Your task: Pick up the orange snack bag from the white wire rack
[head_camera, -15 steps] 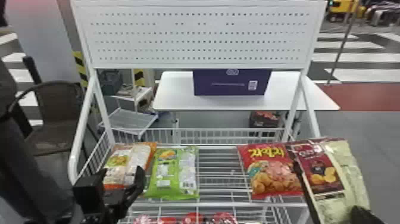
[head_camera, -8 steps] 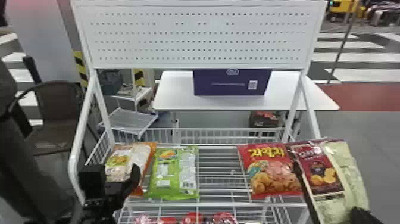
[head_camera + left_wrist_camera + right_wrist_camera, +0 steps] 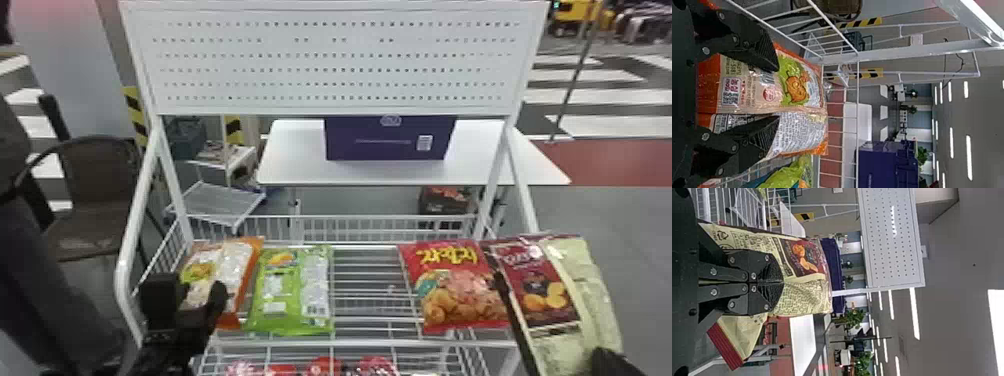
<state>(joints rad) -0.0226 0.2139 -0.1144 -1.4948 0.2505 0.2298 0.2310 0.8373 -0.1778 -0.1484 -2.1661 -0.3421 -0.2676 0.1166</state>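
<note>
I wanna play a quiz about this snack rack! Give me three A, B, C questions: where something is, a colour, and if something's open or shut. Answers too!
1. Where is the green bag?
A) On the floor
B) On the white wire rack, between the orange snack bag and the red bag
C) Inside a gripper

2. What colour is the box on the table?
A) Purple
B) Yellow
C) Green

3. How are the left gripper's fingers?
A) Pressed together
B) Shut on the red bag
C) Open

Answers:
1. B: it lies next to the orange one, with a gap before the red one.
2. A: its front is dark purple.
3. C: its fingers stand apart, and the orange bag shows between them.
</note>
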